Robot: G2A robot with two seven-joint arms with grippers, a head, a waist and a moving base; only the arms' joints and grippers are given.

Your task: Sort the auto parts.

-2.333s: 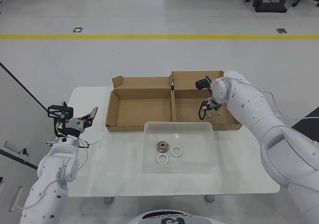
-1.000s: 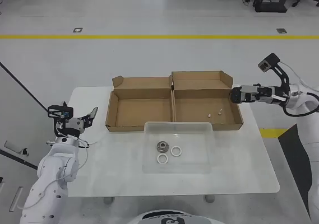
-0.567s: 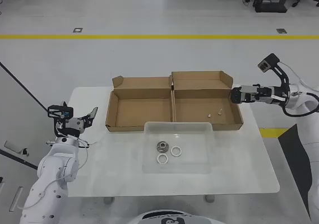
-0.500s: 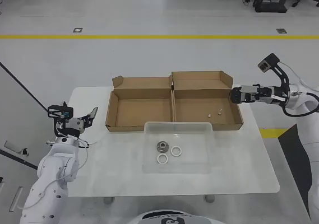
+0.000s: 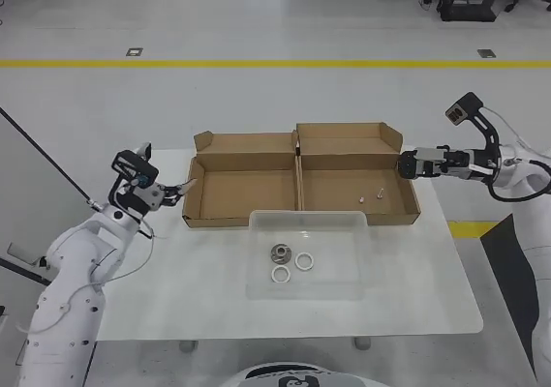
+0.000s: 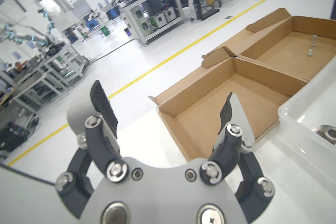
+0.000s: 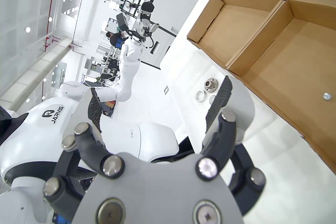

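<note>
A clear plastic tray point(image 5: 338, 263) at the table's middle holds a metal flange point(image 5: 279, 254) and two white rings point(image 5: 305, 260) point(image 5: 281, 275). Behind it stand two open cardboard boxes. The left box point(image 5: 241, 189) is bare. The right box point(image 5: 338, 186) holds two small bolts point(image 5: 363, 197) point(image 5: 379, 191). My left gripper point(image 5: 170, 192) point(image 6: 162, 89) is open and empty just outside the left box's left wall. Off the right box's right wall, my right gripper point(image 5: 403, 164) point(image 7: 160, 84) hangs open and empty. The flange point(image 7: 210, 83) and a bolt point(image 7: 326, 95) lie beyond it.
The white table point(image 5: 198, 290) has free room along its front and on both sides of the tray. A dark-framed panel point(image 5: 14, 193) stands off the table's left side. The tray's far wall sits close to the left box's front edge.
My right arm pulled out of the right box to its right side, then held still. My left arm has just swung from the table's left edge toward the left box.
</note>
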